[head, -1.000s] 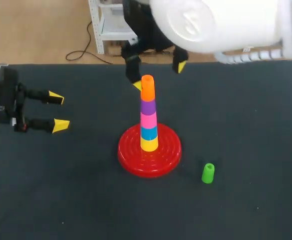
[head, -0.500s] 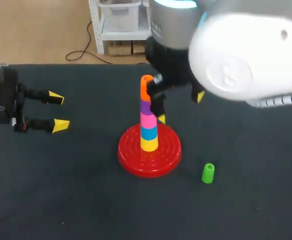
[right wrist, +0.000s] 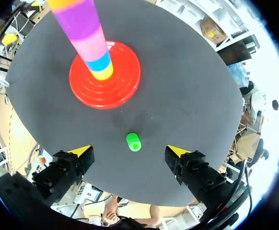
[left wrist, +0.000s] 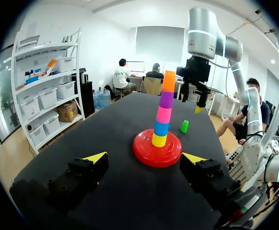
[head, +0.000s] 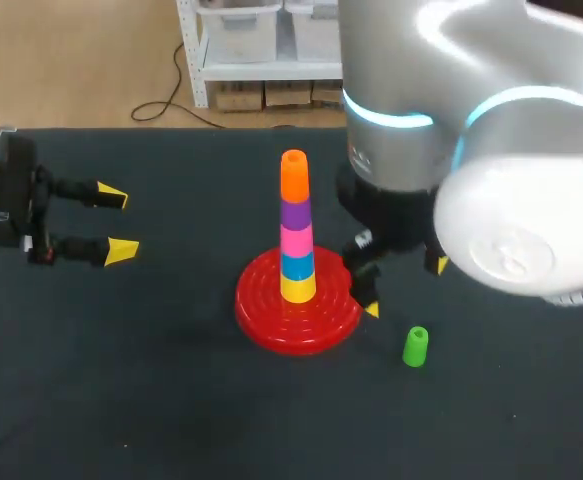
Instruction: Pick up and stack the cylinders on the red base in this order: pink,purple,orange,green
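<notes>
On the red base (head: 256,318) stands a tower of yellow, blue, pink, purple and orange cylinders (head: 295,225). The orange cylinder (head: 293,177) is on top. A green cylinder (head: 415,346) stands alone on the table, right of the base. My right gripper (head: 405,288) hangs open just above and behind it. In the right wrist view the green cylinder (right wrist: 133,142) shows upright below the gap of the open right gripper (right wrist: 129,154), untouched. My left gripper (head: 116,222) is open and empty at the far left. From the left gripper (left wrist: 144,158) the tower (left wrist: 164,110) stands ahead.
The dark table (head: 151,400) holds nothing else near the base. My right arm's bulky white body (head: 511,210) hangs over the table's right half, just right of the tower.
My right arm swung from behind the tower's top around its right side, forward and down to the green cylinder. Its gripper stayed open. The left arm kept still.
</notes>
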